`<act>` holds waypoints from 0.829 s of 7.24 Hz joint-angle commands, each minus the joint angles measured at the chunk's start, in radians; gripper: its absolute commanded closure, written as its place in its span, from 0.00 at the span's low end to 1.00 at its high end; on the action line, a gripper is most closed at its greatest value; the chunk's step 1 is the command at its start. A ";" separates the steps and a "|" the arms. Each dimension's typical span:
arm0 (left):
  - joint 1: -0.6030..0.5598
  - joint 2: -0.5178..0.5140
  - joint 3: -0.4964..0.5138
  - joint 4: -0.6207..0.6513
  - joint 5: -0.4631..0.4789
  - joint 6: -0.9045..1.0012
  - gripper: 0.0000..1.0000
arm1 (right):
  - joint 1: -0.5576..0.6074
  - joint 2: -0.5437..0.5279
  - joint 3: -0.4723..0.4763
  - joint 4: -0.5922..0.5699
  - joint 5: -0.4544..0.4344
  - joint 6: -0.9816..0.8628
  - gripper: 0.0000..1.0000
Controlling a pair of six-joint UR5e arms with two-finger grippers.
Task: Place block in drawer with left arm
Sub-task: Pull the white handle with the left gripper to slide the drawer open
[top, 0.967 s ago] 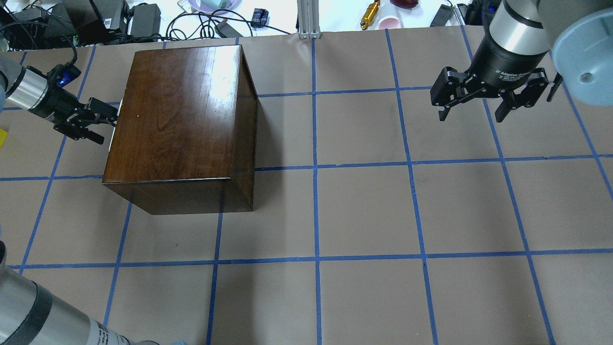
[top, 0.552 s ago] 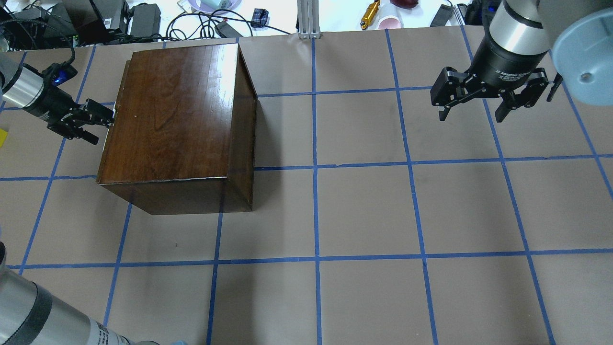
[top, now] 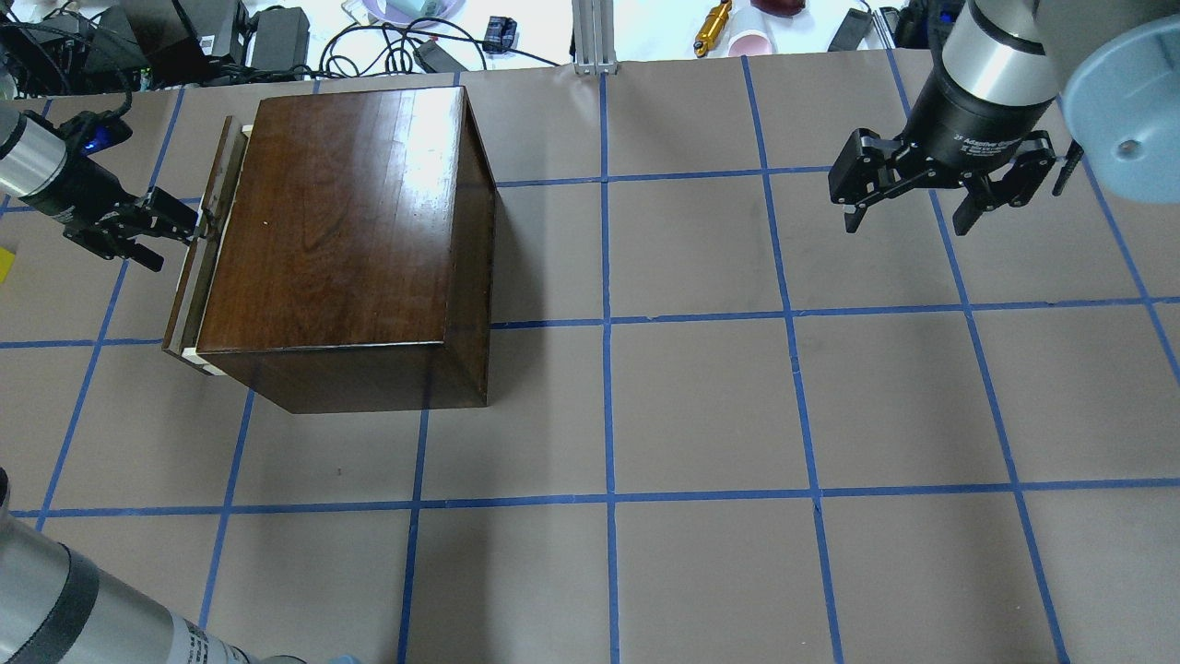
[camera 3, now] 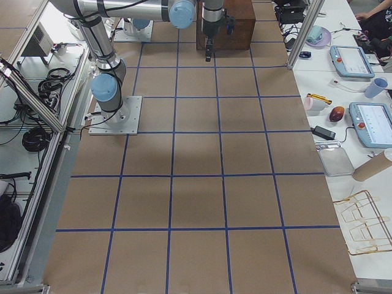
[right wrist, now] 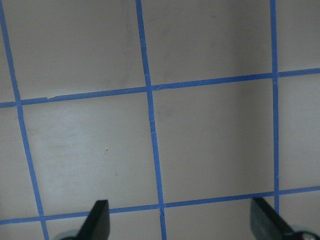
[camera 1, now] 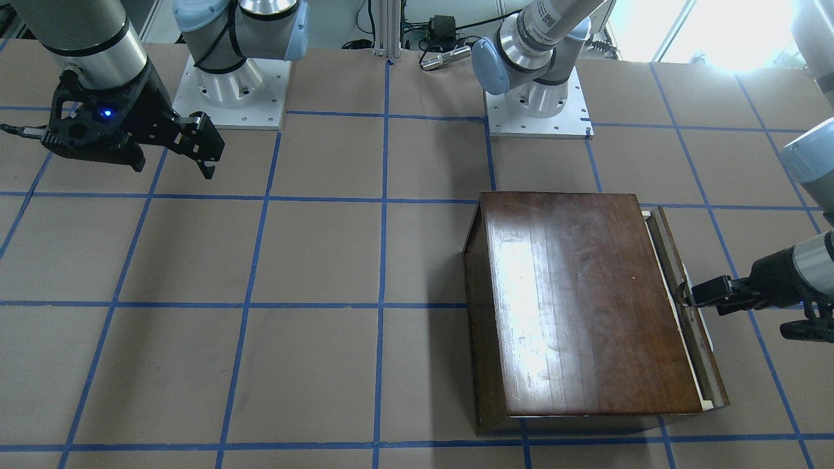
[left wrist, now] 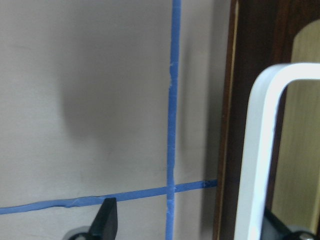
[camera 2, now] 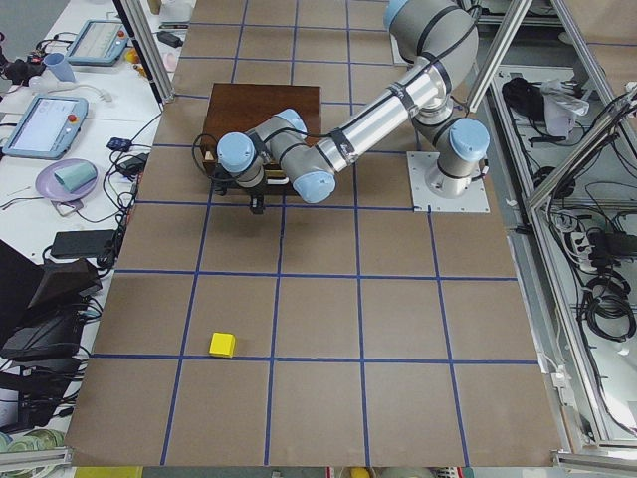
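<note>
One boxy, glossy dark-wood cabinet (top: 341, 221) has one pale-wood drawer (top: 187, 286) standing slightly out of it. One small, flat-faced yellow block (camera 2: 222, 345) lies well apart from it on the brown, blue-taped surface (top: 701, 406). Of the two arms, the left gripper (top: 177, 244) reaches in low, pointing steeply down, jaws apart, one finger at the drawer's rounded white handle (left wrist: 260, 150); the right gripper (top: 908, 221) hangs pointing down, jaws apart.

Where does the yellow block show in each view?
Front-facing: not in it.
Overhead: yellow block, cut off at the left edge, mid-height.
Exterior left: lower left, alone on the table.
Exterior right: not in it.
Left wrist: not in it.
Right wrist: not in it.
Landmark: the dark cabinet, in both views showing the block.
</note>
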 commanded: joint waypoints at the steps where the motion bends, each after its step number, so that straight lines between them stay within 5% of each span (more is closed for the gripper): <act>1: 0.000 -0.001 0.009 0.002 0.020 0.002 0.11 | 0.000 0.000 0.000 0.000 0.000 0.000 0.00; 6: 0.006 0.000 0.010 0.014 0.061 0.008 0.11 | 0.000 0.000 0.000 0.000 0.000 0.000 0.00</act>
